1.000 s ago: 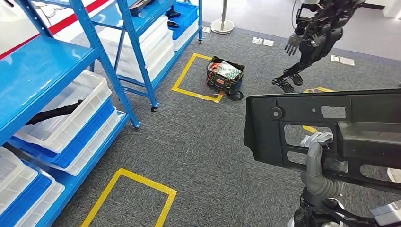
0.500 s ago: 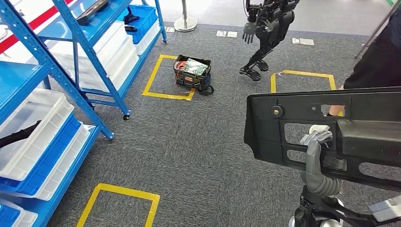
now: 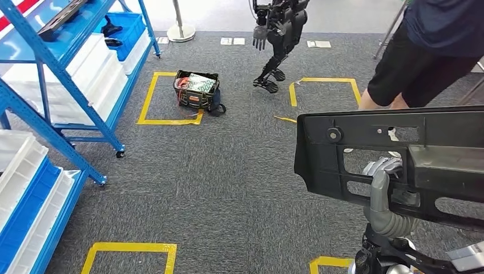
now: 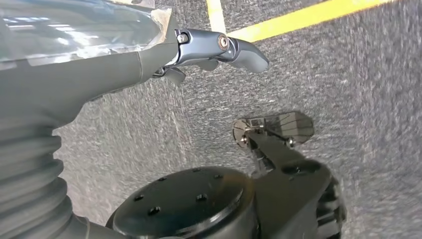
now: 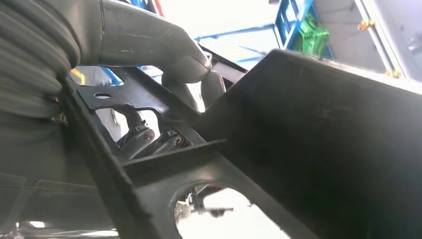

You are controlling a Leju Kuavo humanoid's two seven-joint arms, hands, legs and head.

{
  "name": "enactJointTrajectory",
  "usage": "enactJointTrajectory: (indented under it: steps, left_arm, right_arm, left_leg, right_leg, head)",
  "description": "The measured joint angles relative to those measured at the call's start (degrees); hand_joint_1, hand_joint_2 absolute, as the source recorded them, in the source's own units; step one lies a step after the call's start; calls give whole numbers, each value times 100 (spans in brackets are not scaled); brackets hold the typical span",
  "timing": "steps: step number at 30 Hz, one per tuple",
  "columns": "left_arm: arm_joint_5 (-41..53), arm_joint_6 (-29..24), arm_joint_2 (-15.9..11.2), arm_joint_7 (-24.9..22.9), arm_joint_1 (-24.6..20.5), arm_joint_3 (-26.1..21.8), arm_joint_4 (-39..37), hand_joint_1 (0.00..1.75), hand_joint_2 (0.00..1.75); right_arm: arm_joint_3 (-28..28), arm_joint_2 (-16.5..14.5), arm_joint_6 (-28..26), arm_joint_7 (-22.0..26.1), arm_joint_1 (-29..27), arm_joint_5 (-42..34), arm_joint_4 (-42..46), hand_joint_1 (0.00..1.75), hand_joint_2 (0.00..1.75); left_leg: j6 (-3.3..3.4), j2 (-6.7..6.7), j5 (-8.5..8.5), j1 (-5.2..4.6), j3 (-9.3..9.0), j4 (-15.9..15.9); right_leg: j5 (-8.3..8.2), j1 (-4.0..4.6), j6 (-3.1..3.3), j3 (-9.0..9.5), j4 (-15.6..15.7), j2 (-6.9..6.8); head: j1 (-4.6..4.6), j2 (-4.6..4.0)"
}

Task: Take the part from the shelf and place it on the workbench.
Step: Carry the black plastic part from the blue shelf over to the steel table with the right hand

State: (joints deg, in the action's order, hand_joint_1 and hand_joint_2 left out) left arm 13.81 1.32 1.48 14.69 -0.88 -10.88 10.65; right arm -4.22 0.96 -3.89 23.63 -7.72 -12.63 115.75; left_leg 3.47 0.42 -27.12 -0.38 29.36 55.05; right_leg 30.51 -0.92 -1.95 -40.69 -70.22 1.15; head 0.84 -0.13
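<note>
Between the fingers of the right hand sits the black part, gripped through one of its openings and carried tilted up above the carpet. The whole scene has swung since a second ago: the blue shelf has slid off to the side, and a person and another robot now stand ahead. I'd say it is turning toward the workbench, none in sight yet. The left hand hangs over the floor, holding nothing, fingers loosely apart
</note>
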Motion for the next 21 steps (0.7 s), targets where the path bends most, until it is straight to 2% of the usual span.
enactJointTrajectory:
  steps: [1,2,3,4,5,6,7,8,10,11,12,13,14,15,16,17,18,19,21]
  left_arm:
    - [1,1,3,-1,4,0,-1,0,175]
    - [1,1,5,-1,5,0,-1,0,175]
    - [1,1,7,-1,4,0,-1,0,175]
    - [1,-1,10,-1,1,0,-1,0,175]
    - [1,-6,7,-1,-3,0,0,0,175]
    - [1,-15,-2,0,-6,-1,0,0,175]
    - [2,-30,-11,2,-8,-1,1,0,175]
    - [5,-55,-21,7,-12,-2,1,0,175]
    - [25,-131,-28,30,-20,-2,5,0,175]
    - [39,-161,-32,46,-29,-1,9,0,175]
    - [51,-179,-39,64,-35,1,12,0,175]
    - [61,-177,-49,79,-41,3,14,0,175]
    - [66,-163,-63,92,-44,4,15,0,175]
    - [68,-148,-80,106,-44,4,15,0,175]
    - [68,-134,-98,120,-45,3,15,0,175]
    - [67,-123,-122,133,-51,1,17,0,175]
    - [65,-119,-150,145,-60,-1,20,0,175]
    - [63,-115,-185,152,-68,-4,23,0,175]
    - [61,-97,-275,162,-75,-12,26,0,175]
  right_arm:
    - [-1,2,0,0,-5,0,-1,166,175]
    - [-1,3,0,0,-8,-1,-1,166,175]
    - [0,5,0,0,-9,-1,-2,166,175]
    - [0,6,0,0,-9,-1,-2,166,175]
    - [0,6,-1,0,-7,-1,-3,166,175]
    - [-1,5,-1,0,-6,1,-3,166,175]
    - [0,3,-4,0,-3,3,-3,166,175]
    - [2,3,-12,2,-3,8,-2,166,175]
    - [5,3,-32,5,-5,31,1,166,175]
    - [6,3,-40,7,-6,42,4,166,175]
    - [7,2,-45,6,-1,51,8,166,175]
    - [6,0,-48,6,9,56,12,166,175]
    - [6,-4,-48,6,17,58,15,166,175]
    - [4,-7,-48,6,24,60,15,166,175]
    - [3,-9,-48,5,27,62,15,166,175]
    - [2,-10,-48,5,26,62,14,166,175]
    - [2,-10,-48,4,26,63,14,166,175]
    - [1,-10,-48,4,26,65,14,166,175]
    - [-1,-11,-48,4,28,67,15,166,175]
  left_leg:
    - [-3,90,-3,-5,4,1]
    - [-12,176,-9,-4,4,2]
    - [-26,255,-18,2,1,6]
    - [-51,323,-34,15,-5,20]
    - [-92,384,-61,16,-5,48]
    - [-138,437,-98,14,0,92]
    - [-180,478,-131,6,6,134]
    - [-213,515,-155,-5,7,166]
    - [-249,568,-176,11,-3,189]
    - [-273,504,-219,31,2,225]
    - [-299,382,-320,52,46,334]
    - [-322,227,-488,71,144,561]
    - [-333,76,-699,78,301,904]
    - [-331,1,-900,80,496,1305]
    - [-322,-28,-1033,79,672,1652]
    - [-301,-40,-1051,78,768,1831]
    - [-269,-53,-955,75,755,1795]
    - [-229,-89,-767,67,624,1535]
    - [-139,-311,-396,48,224,758]
  right_leg:
    - [87,-16,-28,-124,-271,-35]
    - [98,-34,-79,-156,-364,-56]
    - [19,-54,-148,-62,-215,-82]
    - [-124,-75,-223,148,153,-138]
    - [-250,-84,-270,381,564,-246]
    - [-353,-88,-287,581,912,-339]
    - [-405,-83,-256,697,1112,-398]
    - [-410,-68,-198,726,1165,-414]
    - [-430,-61,-82,703,1151,-297]
    - [-441,-66,-42,689,1151,-246]
    - [-458,-74,2,677,1154,-190]
    - [-475,-80,42,665,1158,-138]
    - [-489,-70,71,647,1158,-86]
    - [-504,-56,99,625,1158,-27]
    - [-518,-38,121,603,1157,37]
    - [-532,-18,139,585,1157,105]
    - [-546,-2,150,574,1157,175]
    - [-560,10,157,569,1157,247]
    - [-593,25,137,562,1155,384]
  head:
    - [1,0]
    - [0,0]
    - [-2,0]
    - [0,0]
    - [-2,0]
    - [-7,0]
    - [-8,0]
    - [-5,0]
    - [10,0]
    - [17,0]
    - [21,0]
    - [29,0]
    - [35,0]
    - [39,0]
    - [43,0]
    - [44,0]
    - [43,0]
    - [43,0]
    - [39,0]
